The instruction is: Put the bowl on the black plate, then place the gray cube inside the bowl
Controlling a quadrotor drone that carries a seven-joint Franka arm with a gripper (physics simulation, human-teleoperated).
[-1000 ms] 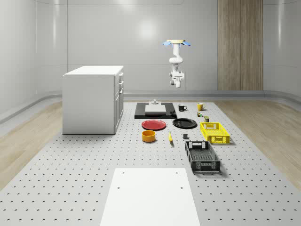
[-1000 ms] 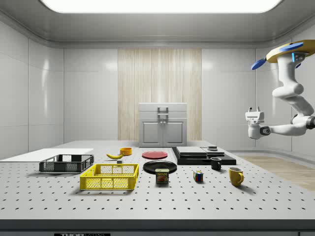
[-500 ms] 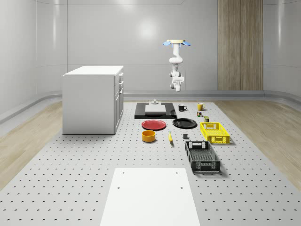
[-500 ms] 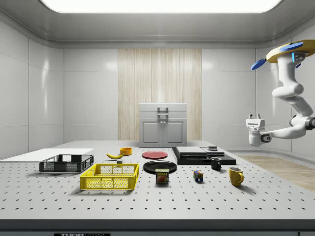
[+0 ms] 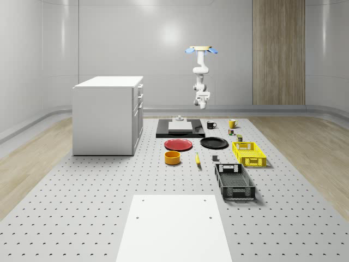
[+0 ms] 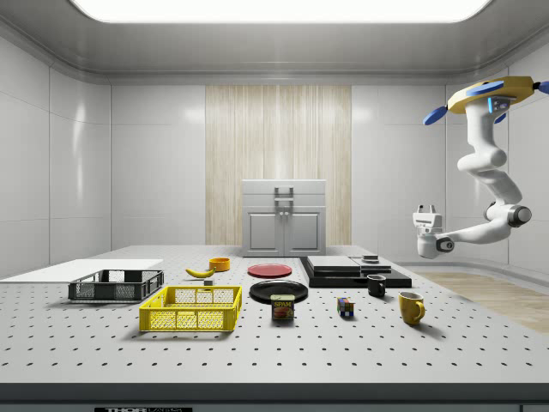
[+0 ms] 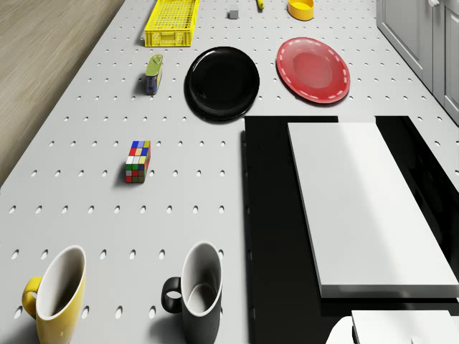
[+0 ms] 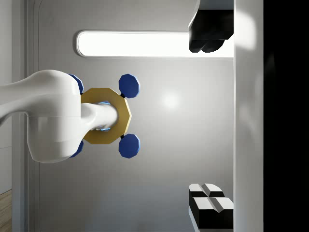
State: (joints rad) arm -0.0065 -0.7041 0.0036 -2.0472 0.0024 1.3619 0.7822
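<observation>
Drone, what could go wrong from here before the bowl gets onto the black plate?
The drone hovers high over the far end of the table with the gripper pointing up, so reaching the bowl needs a long descent past the black mug. The red plate lies beside the black plate; the bowl could land there. The gray cube is small, near the banana, which might get bumped.

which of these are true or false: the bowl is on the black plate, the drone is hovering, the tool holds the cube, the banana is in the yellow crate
1. The orange round bowl sits on the glossy black plate. False: it rests on the table beside the red plate.
2. The quadrotor drone hovers in the air. True.
3. The tool holds the small gray cube. False: the cube lies on the table.
4. The yellow banana lies in the yellow mesh crate. False: it lies on the table.
</observation>
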